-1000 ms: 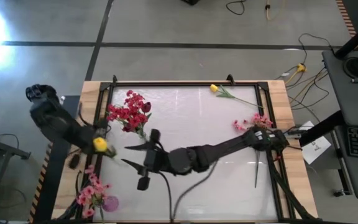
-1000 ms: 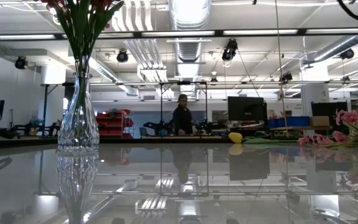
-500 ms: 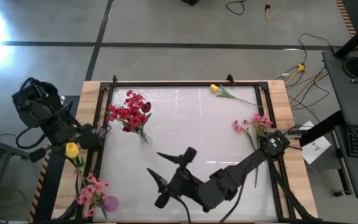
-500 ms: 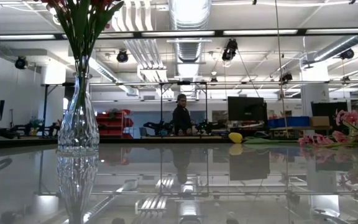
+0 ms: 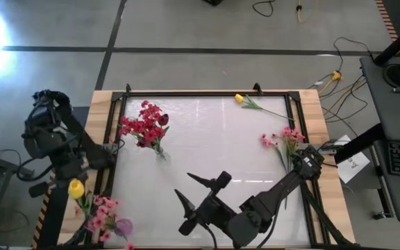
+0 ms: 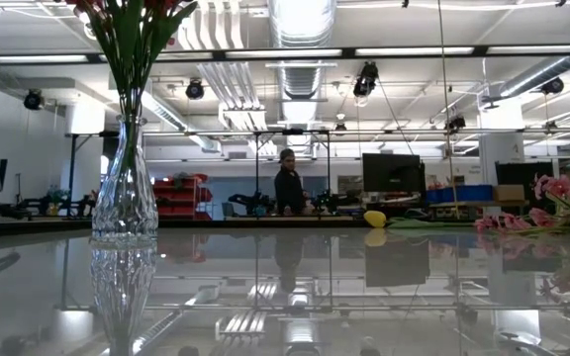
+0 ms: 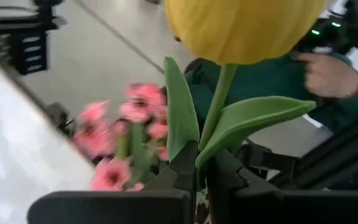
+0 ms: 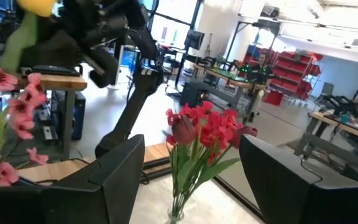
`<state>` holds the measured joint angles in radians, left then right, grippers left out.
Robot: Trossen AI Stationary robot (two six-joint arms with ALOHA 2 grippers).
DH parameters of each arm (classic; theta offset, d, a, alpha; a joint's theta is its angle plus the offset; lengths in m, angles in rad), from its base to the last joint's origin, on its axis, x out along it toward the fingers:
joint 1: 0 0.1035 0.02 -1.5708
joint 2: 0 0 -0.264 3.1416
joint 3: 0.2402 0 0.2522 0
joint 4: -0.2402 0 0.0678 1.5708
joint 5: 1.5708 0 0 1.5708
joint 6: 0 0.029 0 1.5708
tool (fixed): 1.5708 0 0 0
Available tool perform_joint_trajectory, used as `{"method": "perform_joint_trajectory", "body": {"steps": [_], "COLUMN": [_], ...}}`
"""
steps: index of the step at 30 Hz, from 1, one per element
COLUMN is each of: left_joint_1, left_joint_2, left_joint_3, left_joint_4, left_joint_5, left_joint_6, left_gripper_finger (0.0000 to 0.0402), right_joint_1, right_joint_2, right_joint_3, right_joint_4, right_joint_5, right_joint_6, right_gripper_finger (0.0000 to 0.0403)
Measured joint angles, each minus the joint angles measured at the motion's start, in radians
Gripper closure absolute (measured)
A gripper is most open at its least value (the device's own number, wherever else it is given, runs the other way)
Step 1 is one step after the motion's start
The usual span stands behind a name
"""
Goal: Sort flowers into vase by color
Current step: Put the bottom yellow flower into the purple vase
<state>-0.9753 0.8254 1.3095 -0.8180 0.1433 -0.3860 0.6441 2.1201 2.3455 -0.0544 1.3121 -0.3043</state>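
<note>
The red flowers [image 5: 144, 126] are already standing in a glass vase [image 6: 124, 213] at about ten o'clock on the table. The left gripper [image 7: 196, 175] is pinching the stem of a yellow tulip [image 5: 76, 188] at about eight o'clock, just above the pink flowers [image 5: 101, 214]. The right gripper [image 5: 200, 201] is waiting at six o'clock, fingers spread wide. Another yellow tulip [image 5: 239, 98] at one o'clock and a pink spray [image 5: 283, 137] at three o'clock are still lying loose.

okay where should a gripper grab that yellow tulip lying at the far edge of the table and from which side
Grip the yellow tulip on its thin green stem, partway between bud and leaves, coming straight down from above. It lies flat on the table, so the stem is bare and the bud is too bulky.
</note>
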Motion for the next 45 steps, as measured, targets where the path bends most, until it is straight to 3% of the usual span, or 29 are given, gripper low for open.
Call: {"method": "perform_joint_trajectory", "body": {"steps": [8, 19, 26, 37, 45], "left_joint_1": [-0.079, -0.096, -0.096, -0.096, -0.096], "left_joint_2": [0.010, 0.040, 0.040, 0.029, 0.042], "left_joint_3": [-0.097, -0.063, -0.103, -0.265, -0.327], "left_joint_4": [0.089, 0.066, 0.056, 0.188, 0.161], "left_joint_5": [-0.075, -0.101, -0.113, -0.149, -0.214], "left_joint_6": [0.051, 0.168, 0.168, 0.134, 0.057], "left_gripper_finger": [0.0401, 0.0401, 0.0401, 0.0401, 0.0391], "right_joint_1": [0.002, 0.000, -0.002, -0.010, -0.039], "right_joint_2": [0.000, 0.000, 0.000, 0.000, 0.000], "right_joint_3": [0.000, 0.000, -0.001, -0.001, -0.001], "right_joint_4": [-0.018, -0.017, -0.020, -0.029, -0.200], "right_joint_5": [0.001, 0.001, 0.000, -0.001, -0.003], "right_joint_6": [0.043, 0.051, 0.059, 0.078, 0.241], "right_gripper_finger": [0.0147, 0.0145, 0.0145, 0.0145, 0.0145]}}
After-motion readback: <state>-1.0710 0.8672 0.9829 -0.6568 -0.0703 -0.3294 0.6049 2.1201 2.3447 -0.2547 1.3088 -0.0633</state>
